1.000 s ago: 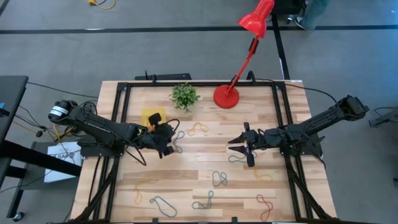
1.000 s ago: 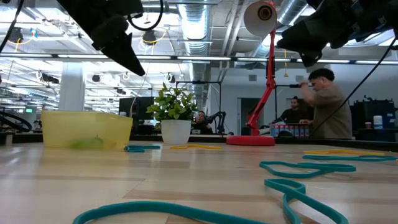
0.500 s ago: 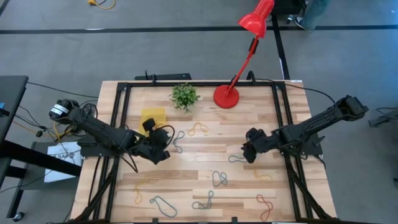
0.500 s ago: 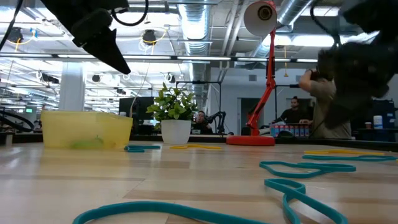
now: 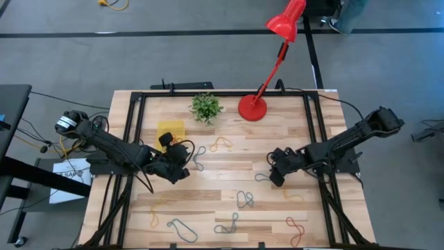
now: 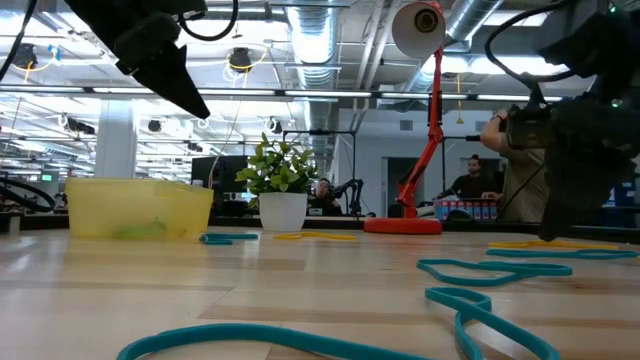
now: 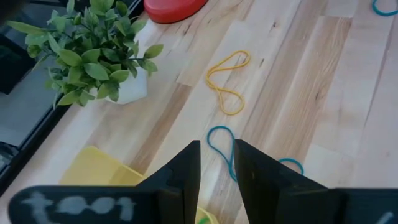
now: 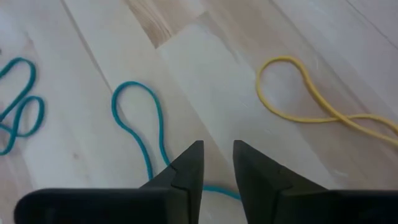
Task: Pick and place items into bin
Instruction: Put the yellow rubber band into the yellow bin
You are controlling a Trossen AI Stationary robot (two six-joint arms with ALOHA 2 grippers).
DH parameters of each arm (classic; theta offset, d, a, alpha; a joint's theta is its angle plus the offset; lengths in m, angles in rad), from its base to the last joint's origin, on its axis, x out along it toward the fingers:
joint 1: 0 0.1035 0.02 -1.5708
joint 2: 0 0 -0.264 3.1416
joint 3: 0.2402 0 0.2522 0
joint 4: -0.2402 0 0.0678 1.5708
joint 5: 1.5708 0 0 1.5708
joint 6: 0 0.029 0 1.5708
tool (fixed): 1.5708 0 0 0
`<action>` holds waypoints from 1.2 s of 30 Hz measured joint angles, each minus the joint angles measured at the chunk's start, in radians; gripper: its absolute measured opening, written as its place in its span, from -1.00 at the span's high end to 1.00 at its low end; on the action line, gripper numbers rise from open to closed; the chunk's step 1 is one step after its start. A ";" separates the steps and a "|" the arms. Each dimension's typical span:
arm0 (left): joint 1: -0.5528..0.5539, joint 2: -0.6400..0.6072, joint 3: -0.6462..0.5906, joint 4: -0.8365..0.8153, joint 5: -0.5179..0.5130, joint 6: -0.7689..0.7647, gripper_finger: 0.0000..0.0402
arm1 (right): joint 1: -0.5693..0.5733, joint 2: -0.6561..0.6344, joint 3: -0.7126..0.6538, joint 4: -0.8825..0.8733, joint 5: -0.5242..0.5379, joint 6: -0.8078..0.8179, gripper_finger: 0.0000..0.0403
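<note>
Right gripper over teal loop (jaws parted)

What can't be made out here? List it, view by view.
Low view: the bin contents, blurred by its cloudy wall.
Left wrist view: most of the bin, cut off by the edge and the left fingers.
Right wrist view: the teal band end, behind the right fingers.

One camera looks straight down on the whole desk. Another sits at desk height, facing level toward the room. Each wrist camera looks closely down past its own fingers. High, low and left wrist views share the potted plant.
</note>
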 joint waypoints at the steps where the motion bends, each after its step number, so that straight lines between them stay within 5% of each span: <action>1: 0.000 0.000 0.000 0.000 0.000 0.003 0.56 | 0.000 0.000 0.004 -0.013 -0.001 0.000 0.62; 19: 0.000 0.000 0.000 -0.005 -0.001 0.009 0.56 | -0.086 0.000 0.023 -0.074 0.144 -0.287 0.66; 36: 0.001 0.000 -0.045 0.002 -0.005 -0.004 0.56 | -0.125 0.000 0.023 -0.253 0.238 -0.206 0.66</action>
